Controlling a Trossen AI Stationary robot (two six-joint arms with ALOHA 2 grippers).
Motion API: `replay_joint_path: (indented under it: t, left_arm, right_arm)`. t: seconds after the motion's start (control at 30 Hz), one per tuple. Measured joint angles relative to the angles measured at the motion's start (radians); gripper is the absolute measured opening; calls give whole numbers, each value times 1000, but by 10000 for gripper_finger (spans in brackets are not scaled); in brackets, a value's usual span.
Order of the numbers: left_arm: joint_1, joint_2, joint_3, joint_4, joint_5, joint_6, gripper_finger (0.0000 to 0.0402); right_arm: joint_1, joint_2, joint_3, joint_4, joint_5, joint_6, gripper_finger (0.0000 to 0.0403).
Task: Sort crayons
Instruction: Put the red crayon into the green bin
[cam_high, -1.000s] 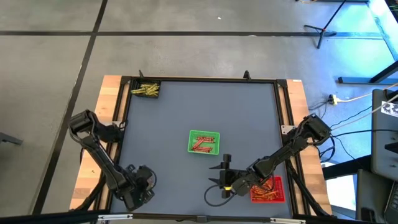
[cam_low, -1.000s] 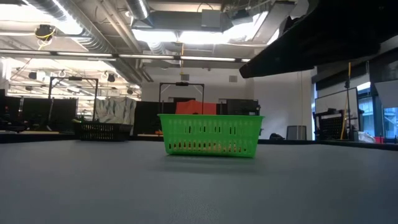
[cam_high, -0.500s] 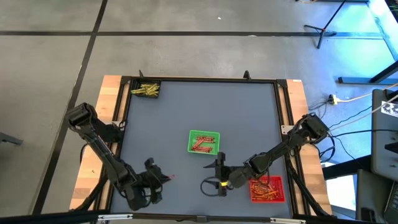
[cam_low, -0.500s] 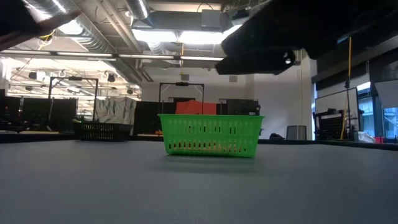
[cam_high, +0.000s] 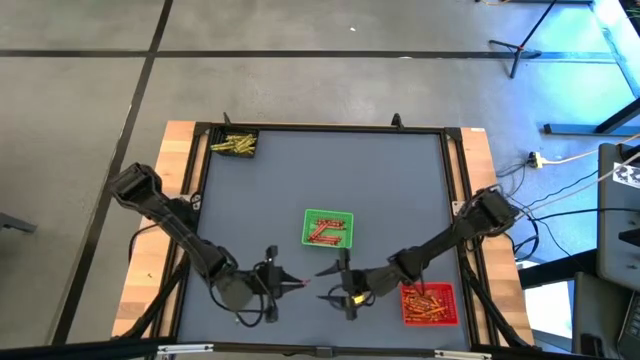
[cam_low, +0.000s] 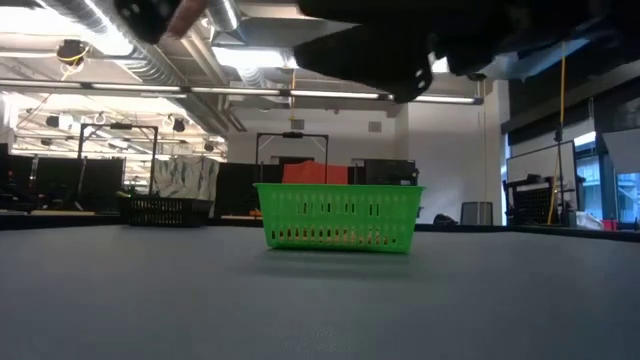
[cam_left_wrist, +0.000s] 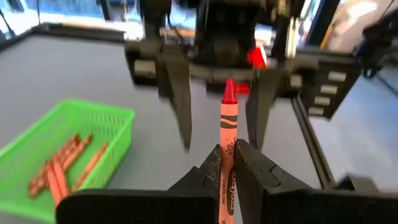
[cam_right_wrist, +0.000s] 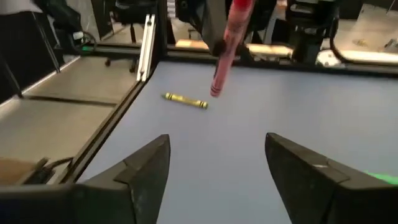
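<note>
Now we are pinching the red crayon (cam_left_wrist: 227, 134) in our left gripper (cam_high: 278, 283), tip pointing right toward our right gripper (cam_high: 340, 282), fingers spread

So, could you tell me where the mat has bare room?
Free: between the yellow crayons and green tray, and along the far-right side. Crowded: the near edge, where left gripper, right gripper and red tray meet.

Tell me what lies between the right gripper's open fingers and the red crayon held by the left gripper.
Nothing: in the high view only bare grey mat separates the right gripper from the red crayon that the left gripper pinches.
</note>
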Motion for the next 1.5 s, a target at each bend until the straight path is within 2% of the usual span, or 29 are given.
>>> replay_joint_path:
  t: [0.2,0.43,0.57,0.73,0.8,1.0,1.13,1.3,1.4,1.5]
  left_arm:
    - [34,48,-24,228,17,148,14]
    - [56,87,-23,277,32,172,14]
    - [48,89,-23,286,33,190,14]
    - [45,89,-23,288,28,222,14]
    - [46,89,-23,287,26,223,14]
    - [48,89,-23,288,35,223,21]
    - [48,88,-23,272,33,240,53]
    - [20,88,-23,263,26,276,96]
    - [-10,71,-23,254,-42,314,108]
    - [-50,45,-22,213,-172,322,111]
  right_arm:
    - [-19,76,45,148,0,-59,242]
    - [-24,106,112,141,-1,-124,209]
    - [-24,105,114,136,0,-147,151]
    - [-31,105,114,135,0,-149,37]
    - [-31,105,113,135,0,-155,15]
    - [-31,105,113,135,0,-172,39]
    - [-31,105,113,110,0,-177,14]
    - [-31,92,113,51,13,-176,25]
    - [-29,60,113,-18,32,-176,32]
    - [-30,23,113,-97,46,-175,20]
